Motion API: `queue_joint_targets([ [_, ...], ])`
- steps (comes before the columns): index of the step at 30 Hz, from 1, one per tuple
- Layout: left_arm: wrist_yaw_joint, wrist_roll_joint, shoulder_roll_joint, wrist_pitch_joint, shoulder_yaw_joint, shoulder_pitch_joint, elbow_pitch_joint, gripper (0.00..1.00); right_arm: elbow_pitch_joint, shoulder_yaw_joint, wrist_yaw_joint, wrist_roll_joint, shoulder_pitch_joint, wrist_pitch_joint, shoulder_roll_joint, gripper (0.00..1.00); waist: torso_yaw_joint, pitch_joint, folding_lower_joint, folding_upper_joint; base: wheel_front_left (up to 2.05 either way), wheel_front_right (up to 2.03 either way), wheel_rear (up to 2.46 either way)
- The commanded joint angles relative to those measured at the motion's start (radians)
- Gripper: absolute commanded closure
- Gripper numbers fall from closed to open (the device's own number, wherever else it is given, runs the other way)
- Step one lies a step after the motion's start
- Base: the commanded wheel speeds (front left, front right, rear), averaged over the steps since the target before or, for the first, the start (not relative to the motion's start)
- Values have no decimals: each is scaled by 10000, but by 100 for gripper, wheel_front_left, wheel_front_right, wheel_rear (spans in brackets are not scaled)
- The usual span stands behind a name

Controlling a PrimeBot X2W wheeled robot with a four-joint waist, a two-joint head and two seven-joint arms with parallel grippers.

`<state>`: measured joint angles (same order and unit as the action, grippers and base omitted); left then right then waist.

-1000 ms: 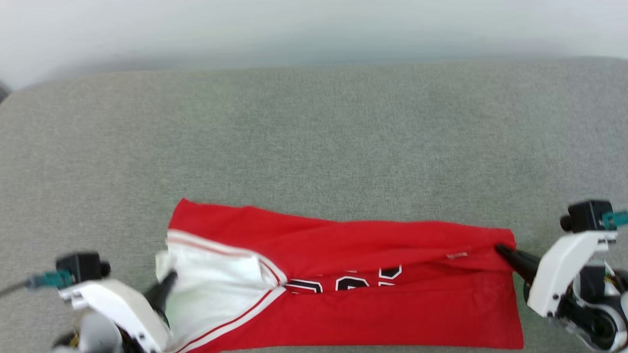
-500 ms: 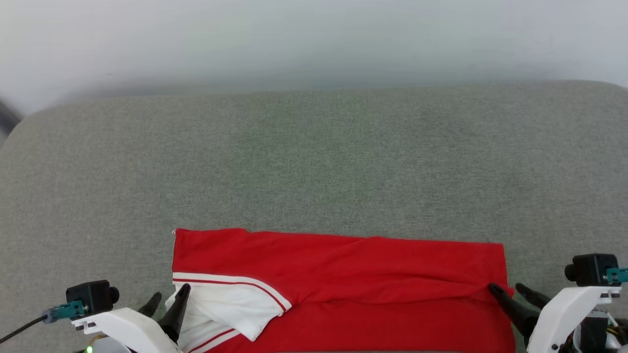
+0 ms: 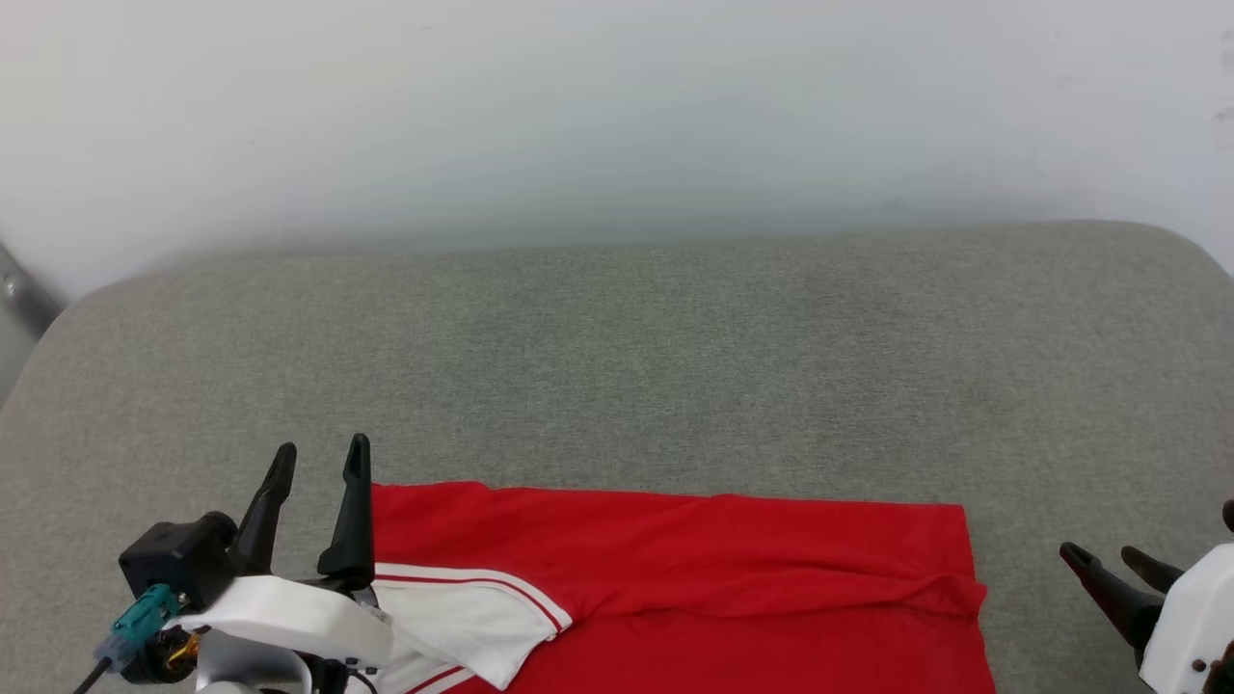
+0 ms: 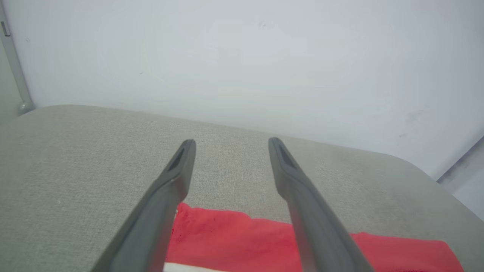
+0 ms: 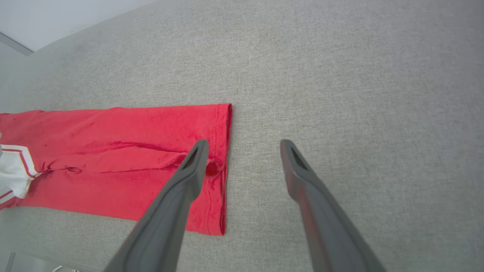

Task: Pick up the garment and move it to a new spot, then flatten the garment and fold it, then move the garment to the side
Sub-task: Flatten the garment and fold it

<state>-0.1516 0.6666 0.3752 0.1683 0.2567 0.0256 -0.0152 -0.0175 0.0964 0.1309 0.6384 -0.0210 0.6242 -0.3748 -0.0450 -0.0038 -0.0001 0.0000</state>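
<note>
The garment [image 3: 694,578] lies folded into a long red band on the grey surface, near the front edge, with a white sleeve panel [image 3: 463,622] and striped trim at its left end. My left gripper [image 3: 316,461] stands open above the garment's left end, fingers raised and empty. In the left wrist view the garment [image 4: 234,238] shows below the spread fingers [image 4: 177,177]. My right gripper [image 3: 1109,557] is open just right of the garment's right hem, holding nothing. In the right wrist view the garment's hem [image 5: 223,151] lies beside the left finger [image 5: 189,170].
The grey padded surface [image 3: 675,366] stretches wide behind and beside the garment, with rounded far corners. A pale wall [image 3: 617,116] rises right behind it. A grey pipe or rail [image 3: 19,289] stands at the far left corner.
Both grippers opened and let go of the garment's ends, then lifted and drew back. The garment now lies flat in a folded band. The head camera tilted up.
</note>
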Motion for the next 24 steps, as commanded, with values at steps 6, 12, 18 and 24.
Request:
queue_joint_targets([
  [6, -58, -991, -189, 666, 406, 400, -426, 0, -52, 488, -3, 70, 42, 1075, 215, 0, 649, 444, 1, 0, 0, 0, 0],
  [12, -10, -1612, -398, 821, 799, 779, -750, 0, -580, 624, -2, 227, 559, 1659, 620, 0, 1142, 1138, 1, 0, 0, 0, 0],
  [18, 91, -1900, -601, 866, 1118, 1260, -891, 0, -1888, 260, -3, 525, 1199, 1905, 1048, 0, 1498, 1911, 1, 0, 0, 0, 0],
  [24, 51, -2052, -642, 900, 1116, 1480, -799, 0, -2718, -163, -8, 873, 1105, 2799, 1212, 48, 1617, 2113, 1, 0, 0, 0, 0],
])
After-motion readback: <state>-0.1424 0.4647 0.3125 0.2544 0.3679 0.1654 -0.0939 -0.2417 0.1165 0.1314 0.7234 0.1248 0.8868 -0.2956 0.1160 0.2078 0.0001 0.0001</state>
